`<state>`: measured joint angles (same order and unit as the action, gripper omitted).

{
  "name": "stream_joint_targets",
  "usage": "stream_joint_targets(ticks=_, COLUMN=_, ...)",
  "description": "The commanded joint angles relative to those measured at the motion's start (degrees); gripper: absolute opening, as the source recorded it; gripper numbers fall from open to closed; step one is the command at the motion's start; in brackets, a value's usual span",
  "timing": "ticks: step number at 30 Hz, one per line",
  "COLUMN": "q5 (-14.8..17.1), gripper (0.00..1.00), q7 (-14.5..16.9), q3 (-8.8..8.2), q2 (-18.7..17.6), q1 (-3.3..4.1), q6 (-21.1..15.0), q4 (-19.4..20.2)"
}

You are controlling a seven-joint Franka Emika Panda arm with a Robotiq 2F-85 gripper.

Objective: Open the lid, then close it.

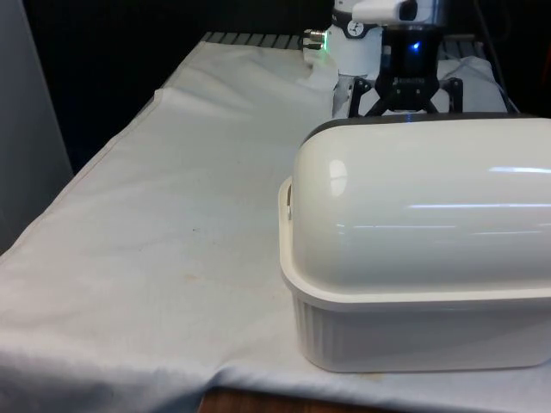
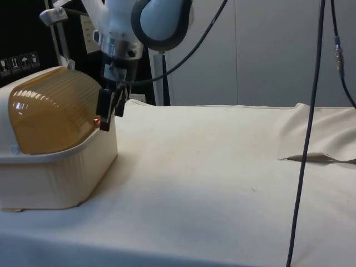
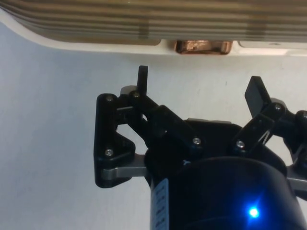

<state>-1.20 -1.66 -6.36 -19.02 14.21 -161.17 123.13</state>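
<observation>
A cream bread box (image 1: 413,335) stands on the white cloth with its smooth back towards the front view. Its ribbed amber roll lid (image 2: 50,114) is down over the base (image 2: 61,178). A small copper handle (image 3: 201,46) sits at the lid's lower edge. My gripper (image 2: 108,114) hangs just in front of that edge, close to the handle without touching it. It is open, and the handle lies ahead of the gap between its fingers (image 3: 142,79). In the front view the gripper (image 1: 405,103) rises behind the box, its fingertips hidden by the box.
The white cloth (image 1: 172,232) stretches bare on the front view's left of the box. In the side view a fold in the cloth (image 2: 314,158) lies at the far right, and a black cable (image 2: 308,139) hangs down in front of it.
</observation>
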Motion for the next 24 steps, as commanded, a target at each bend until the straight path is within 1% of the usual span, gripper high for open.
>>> stream_joint_targets(ticks=1, q5=1.0, gripper=1.0, q7=1.1, q3=0.86, q2=-0.1, q1=-0.69, q6=-0.1, q4=-0.2)
stream_joint_targets(ticks=5, q5=0.9, gripper=1.0, q7=1.9, q3=0.57, q2=-0.5, q1=-0.97, q6=0.1, q4=-1.0)
stream_joint_targets(ticks=6, q5=0.0, gripper=1.0, q7=1.0, q3=-0.17, q2=-0.3, q1=-0.4, q6=0.1, q4=-0.6)
stream_joint_targets(ticks=7, q5=0.9, gripper=1.0, q7=2.0, q3=0.57, q2=-0.6, q1=-1.03, q6=0.1, q4=-1.1)
stream_joint_targets(ticks=15, q5=0.3, gripper=1.0, q7=1.9, q3=0.17, q2=-0.7, q1=-0.8, q6=0.1, q4=-1.3)
stream_joint_targets(ticks=16, q5=0.0, gripper=0.99, q7=1.6, q3=-0.17, q2=-0.8, q1=-0.57, q6=0.1, q4=-1.4)
stream_joint_targets(ticks=17, q5=0.3, gripper=0.99, q7=1.9, q3=0.11, q2=-0.7, q1=-0.74, q6=0.1, q4=-1.4)
stream_joint_targets(ticks=18, q5=0.2, gripper=0.91, q7=1.8, q3=0.06, q2=-0.7, q1=-0.74, q6=0.1, q4=-1.4)
stream_joint_targets(ticks=23, q5=0.1, gripper=0.65, q7=1.7, q3=-0.06, q2=-0.8, q1=-0.69, q6=0.2, q4=-1.4)
stream_joint_targets(ticks=24, q5=0.0, gripper=0.6, q7=1.6, q3=-0.17, q2=-0.7, q1=-0.57, q6=0.2, q4=-1.4)
